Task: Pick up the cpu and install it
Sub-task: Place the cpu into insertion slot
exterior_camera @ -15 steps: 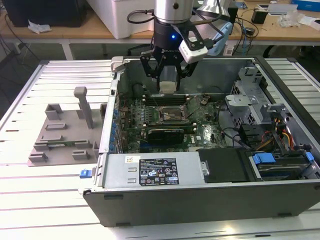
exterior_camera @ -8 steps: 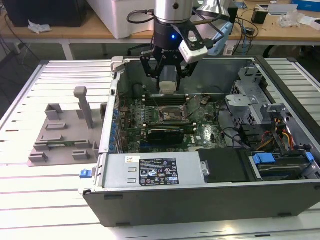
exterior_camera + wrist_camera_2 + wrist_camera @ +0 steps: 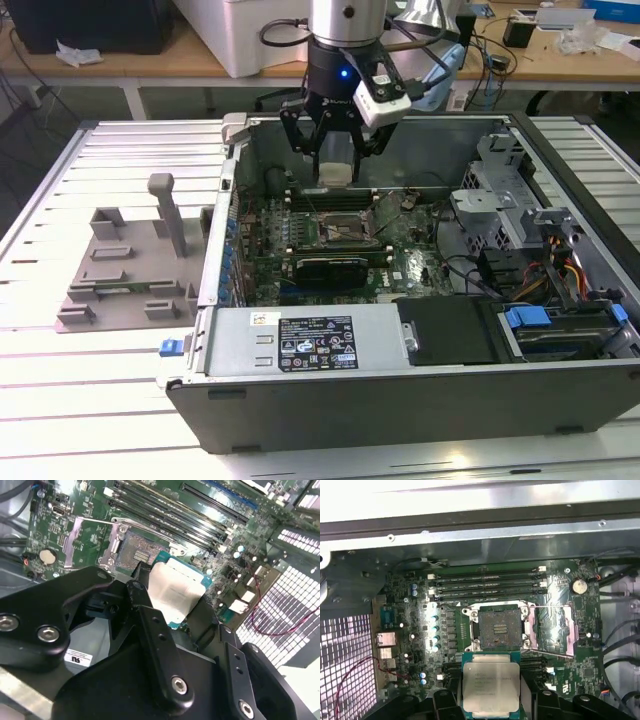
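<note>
Grey tray (image 3: 130, 268) sat on the surface (image 3: 60, 400) at the exterior view's left. Inside the case (image 3: 400, 400), the hand (image 3: 337, 165) pinched the cpu (image 3: 336, 175), a flat silvery square, teal-edged, above the open socket (image 3: 345, 228).

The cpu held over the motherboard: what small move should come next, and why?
Probably a slow, straight lowering toward the socket. The gripper is shut on the cpu, which hangs above the motherboard, not yet seated. The socket is empty and its cover plate is folded aside, so nothing seems to block it.
</note>
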{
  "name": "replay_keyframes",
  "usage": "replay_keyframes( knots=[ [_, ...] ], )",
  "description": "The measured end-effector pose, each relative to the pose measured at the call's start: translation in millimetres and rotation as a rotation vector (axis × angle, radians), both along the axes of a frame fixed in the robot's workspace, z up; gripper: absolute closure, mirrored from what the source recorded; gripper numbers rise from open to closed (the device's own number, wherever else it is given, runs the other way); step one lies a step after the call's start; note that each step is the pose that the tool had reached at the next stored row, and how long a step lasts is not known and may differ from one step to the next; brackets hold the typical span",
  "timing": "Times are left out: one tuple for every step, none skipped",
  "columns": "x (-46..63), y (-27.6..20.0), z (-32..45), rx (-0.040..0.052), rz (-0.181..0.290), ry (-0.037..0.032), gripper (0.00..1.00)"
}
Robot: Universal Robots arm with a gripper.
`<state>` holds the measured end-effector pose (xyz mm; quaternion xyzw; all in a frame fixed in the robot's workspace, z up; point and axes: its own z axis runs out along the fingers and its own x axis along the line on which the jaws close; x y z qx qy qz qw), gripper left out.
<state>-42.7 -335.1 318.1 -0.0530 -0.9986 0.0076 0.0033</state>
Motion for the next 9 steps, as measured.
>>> replay_keyframes(
  knots=[
    [0.0, 0.0, 0.0, 0.0000, -0.019, 0.0000, 0.45],
    [0.0, 0.0, 0.0, -0.0002, -0.040, 0.0001, 0.45],
    [0.0, 0.0, 0.0, -0.0004, -0.055, 0.0001, 0.45],
    [0.0, 0.0, 0.0, -0.0005, -0.071, 0.0001, 0.45],
    [0.0, 0.0, 0.0, -0.0006, -0.084, 0.0001, 0.45],
    [0.0, 0.0, 0.0, -0.0006, -0.092, 0.0001, 0.45],
    [0.0, 0.0, 0.0, -0.0007, -0.102, 0.0000, 0.45],
    [0.0, 0.0, 0.0, -0.0007, -0.115, 0.0000, 0.45],
    [0.0, 0.0, 0.0, -0.0008, -0.124, 0.0001, 0.45]
  ],
)
